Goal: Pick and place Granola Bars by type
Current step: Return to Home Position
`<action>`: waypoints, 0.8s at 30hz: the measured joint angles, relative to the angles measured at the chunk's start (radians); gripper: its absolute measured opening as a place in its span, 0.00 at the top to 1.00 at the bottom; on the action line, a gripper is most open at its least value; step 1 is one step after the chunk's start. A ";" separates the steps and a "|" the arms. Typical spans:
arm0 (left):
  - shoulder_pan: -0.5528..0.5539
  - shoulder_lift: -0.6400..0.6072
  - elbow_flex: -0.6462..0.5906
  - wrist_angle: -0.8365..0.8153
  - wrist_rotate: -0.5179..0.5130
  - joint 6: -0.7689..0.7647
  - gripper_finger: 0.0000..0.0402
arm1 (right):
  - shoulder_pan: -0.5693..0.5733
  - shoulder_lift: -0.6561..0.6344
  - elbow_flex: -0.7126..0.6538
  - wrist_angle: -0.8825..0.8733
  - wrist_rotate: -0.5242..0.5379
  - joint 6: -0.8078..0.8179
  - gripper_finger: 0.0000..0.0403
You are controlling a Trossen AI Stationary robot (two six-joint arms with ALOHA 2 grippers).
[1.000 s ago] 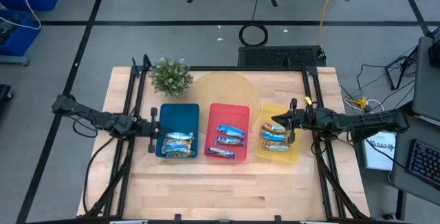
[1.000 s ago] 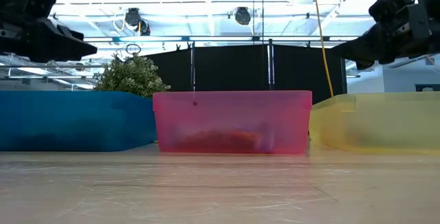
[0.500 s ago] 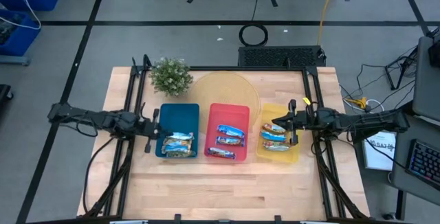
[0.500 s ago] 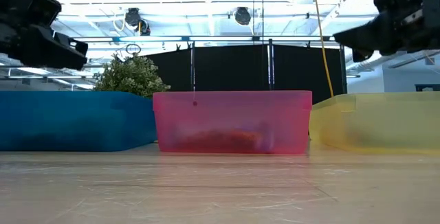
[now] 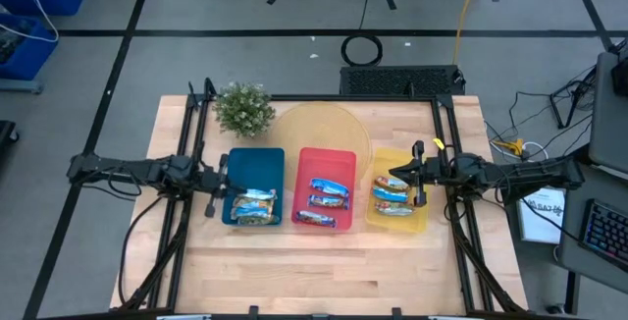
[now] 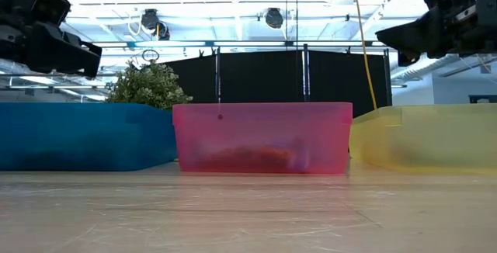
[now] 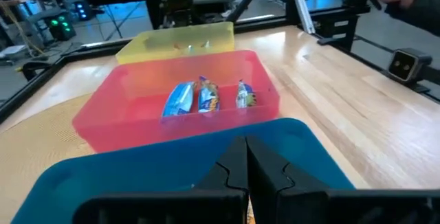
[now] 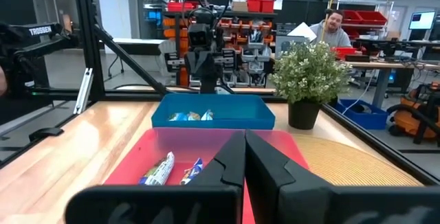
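Note:
Granola bars lie sorted in three trays side by side: blue/tan bars in the blue tray, dark-blue ones in the red tray, and orange-accented ones in the yellow tray. My left gripper hovers shut over the blue tray's left rim, holding nothing. It shows shut in the left wrist view. My right gripper hovers shut over the yellow tray, also holding nothing. In the low view both grippers stand well above the tray rims.
A small potted plant stands at the far left corner. A round woven mat lies behind the red tray. Bare wood stretches in front of the trays toward the near edge. Black frame rails run along both table sides. A person shows beyond the table.
My left gripper has drawn back a little toward the table's left edge and stays shut. My right gripper has risen slightly over the yellow tray. The bars and trays have not moved.

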 joint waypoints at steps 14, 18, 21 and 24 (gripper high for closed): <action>-0.006 -0.152 0.015 -0.058 -0.007 0.075 1.00 | 0.000 -0.088 0.000 0.004 -0.068 -0.033 1.00; -0.006 -0.156 0.022 -0.088 -0.007 0.048 1.00 | 0.000 -0.101 0.000 0.004 -0.078 -0.029 1.00; -0.006 -0.156 0.023 -0.092 -0.007 0.026 1.00 | 0.000 -0.101 0.000 0.002 -0.079 -0.017 1.00; -0.006 -0.156 0.023 -0.092 -0.006 0.009 1.00 | 0.000 -0.101 0.000 -0.008 -0.079 -0.023 1.00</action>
